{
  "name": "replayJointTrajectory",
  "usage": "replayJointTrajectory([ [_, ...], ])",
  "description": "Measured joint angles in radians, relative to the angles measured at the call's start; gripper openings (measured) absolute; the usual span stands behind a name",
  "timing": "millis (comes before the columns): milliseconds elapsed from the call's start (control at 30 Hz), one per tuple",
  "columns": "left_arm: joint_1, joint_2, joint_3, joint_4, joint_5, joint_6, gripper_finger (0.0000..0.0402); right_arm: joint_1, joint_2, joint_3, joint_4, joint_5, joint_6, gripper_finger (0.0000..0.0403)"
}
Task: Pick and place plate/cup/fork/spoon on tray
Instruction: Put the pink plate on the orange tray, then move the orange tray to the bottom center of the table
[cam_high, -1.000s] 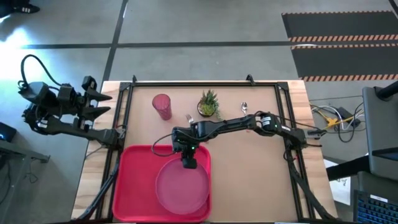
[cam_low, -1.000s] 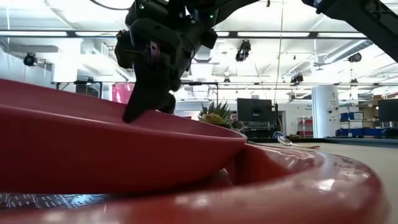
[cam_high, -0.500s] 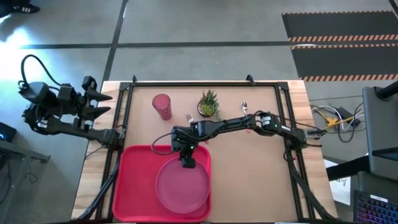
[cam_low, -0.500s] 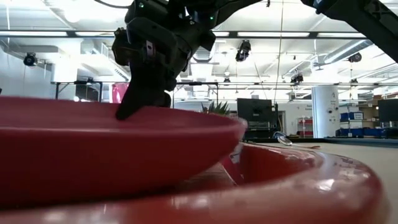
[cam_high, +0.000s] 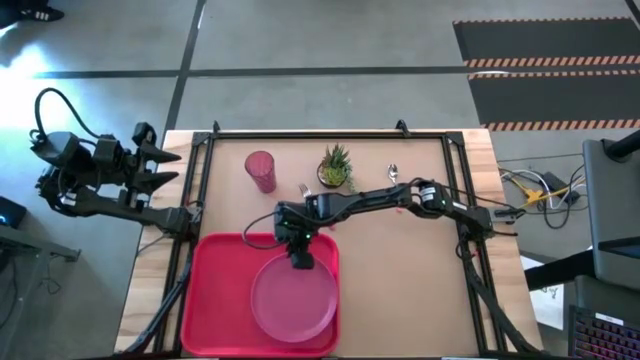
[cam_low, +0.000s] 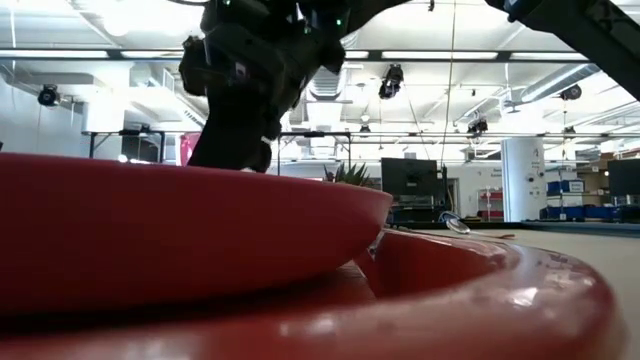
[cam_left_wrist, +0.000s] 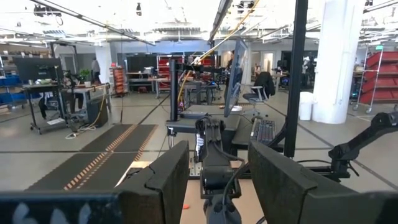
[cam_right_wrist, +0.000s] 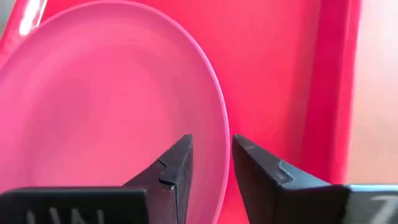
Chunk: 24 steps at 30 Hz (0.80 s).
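The plate (cam_high: 293, 298) lies on the tray (cam_high: 215, 290), seemingly released by the right gripper (cam_high: 303, 256), fingers slightly spread astride its 12 o'clock rim; cup (cam_high: 260, 170), fork (cam_high: 304, 190) and spoon (cam_high: 393, 173) remain.

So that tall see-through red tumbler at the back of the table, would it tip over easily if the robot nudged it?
Probably. The translucent red plastic cup stands upright and is taller than wide, so a push near its rim would likely topple it. It looks thin and empty, so probably light. Being round, it might roll toward the small potted green plant beside it.
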Motion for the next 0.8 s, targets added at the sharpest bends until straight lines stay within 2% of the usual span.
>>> replayJointTrajectory([
  [100,0.000,0.000,0.000,0.000,0.000,0.000,0.0150,-0.003,-0.010,0.049,-0.133,0.054,0.000,0.0094],
  [233,0.000,0.000,0.000,0.000,0.000,0.000,0.0150,-0.010,-0.011,0.095,-0.362,0.110,-0.050,0.0029],
  [300,0.000,0.000,0.000,0.000,0.000,0.000,0.0150,-0.010,-0.011,0.094,-0.422,0.119,-0.054,0.0016],
  [800,0.000,0.000,0.000,0.000,0.000,0.000,0.0150,0.050,-0.011,-0.101,-0.445,0.107,0.019,0.0008],
])
